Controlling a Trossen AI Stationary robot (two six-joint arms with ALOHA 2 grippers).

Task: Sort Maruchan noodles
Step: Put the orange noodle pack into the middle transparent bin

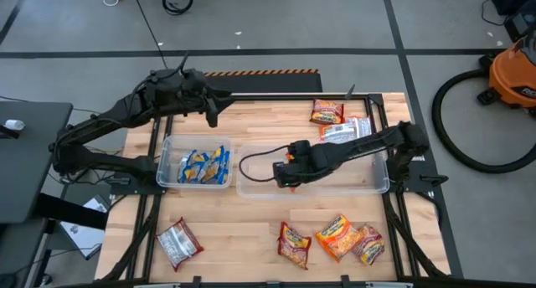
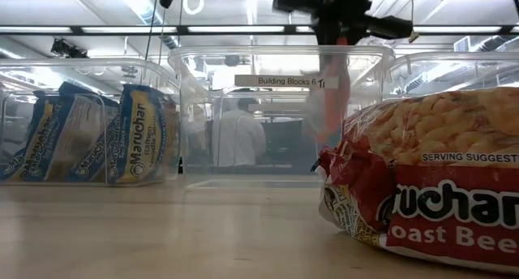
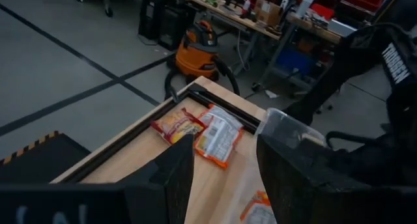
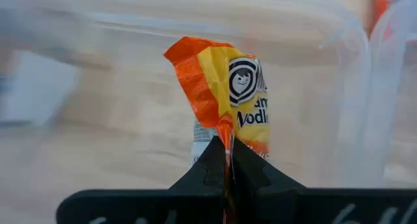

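Orange-yellow packet [image 4: 228,94] (blue ones [image 1: 205,165] binned).

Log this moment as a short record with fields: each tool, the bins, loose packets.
right tool: shut on orange-yellow Maruchan packet, held over the middle bin
left tool: open, empty, above the table's far left edge
left bin: blue-and-white packets
loose packets: two at the far right, four along the near edge

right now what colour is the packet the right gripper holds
Orange and yellow packet, pinched in the right gripper; clearest in the right wrist view.
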